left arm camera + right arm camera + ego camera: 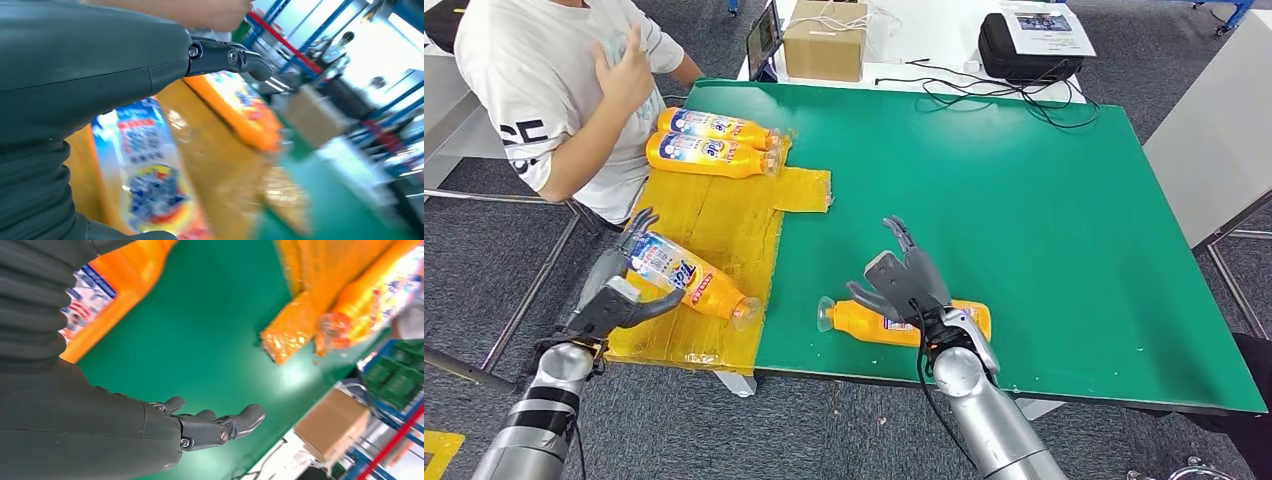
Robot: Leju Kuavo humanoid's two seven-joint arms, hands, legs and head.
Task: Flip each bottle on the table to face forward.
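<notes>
So, the bottle by my left hand (619, 300) first. That bottle (689, 280) is orange with a blue and white label, and my fingers are open and clear of it, label side up as far as I can tell. It sits over the near end of the yellow mat (724, 225), long axis slanting across it, cap end pointing toward the green table (1024, 200) and a bit back toward me. From the head view it's resting on the mat.

I can't tell from this one moment where I am in the step with it, whether still finishing the turn or already done and letting go. Either way, it should end up flat on the mat with the label showing, and my left hand should come away without rolling it.

Off the mat, on the green, there's another bottle (864, 322) lying near the table's front edge, long axis running along that edge, cap pointing toward the mat. My right hand (904, 285) hovers over its middle, fingers spread, holding nothing. That one looks like the next job, and it'll need a grip around the body so it can roll label-up.

At the far end of the mat two more bottles (714, 142) lie side by side, caps pointing toward the green. A person (554, 90) sits just beyond that corner.
</notes>
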